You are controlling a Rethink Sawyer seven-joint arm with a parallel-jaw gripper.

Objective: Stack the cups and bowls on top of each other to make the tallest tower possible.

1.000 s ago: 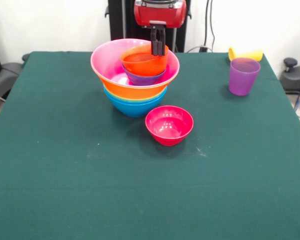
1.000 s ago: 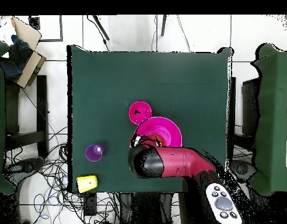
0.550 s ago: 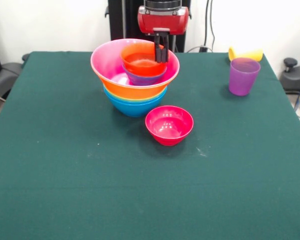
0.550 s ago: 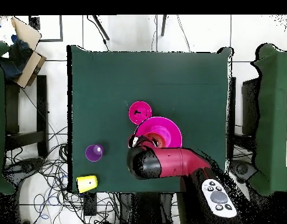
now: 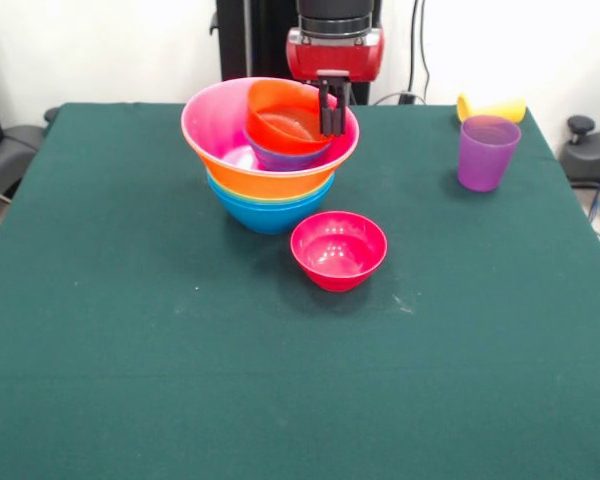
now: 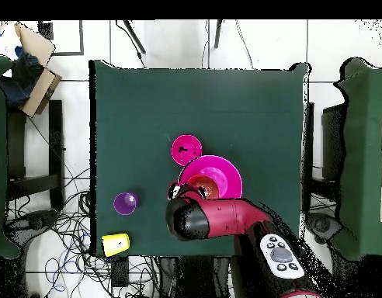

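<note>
The tower (image 5: 270,185) stands at the back middle of the green table (image 5: 180,380): light blue bowls at the base, then a wide orange bowl and a wide pink bowl (image 5: 215,120). Inside the pink bowl sits a small purple bowl (image 5: 285,156), and an orange-red bowl (image 5: 280,112) rests tilted in it. My gripper (image 5: 331,110) is shut on the orange-red bowl's right rim. A crimson bowl (image 5: 338,250) stands alone in front of the tower. The purple cup (image 5: 485,150) stands upright at the right, and the yellow cup (image 5: 492,106) lies on its side behind it. In the overhead view my arm (image 6: 217,217) hides the gripper.
From above, the pink bowl (image 6: 223,172), purple cup (image 6: 125,203) and yellow cup (image 6: 116,244) all lie in the table's lower half. Cables and a cardboard box (image 6: 31,54) lie on the floor around the table.
My gripper has moved to the right in the front view, and the orange-red bowl has shifted and tilted with it. The crimson bowl and both cups have not moved.
</note>
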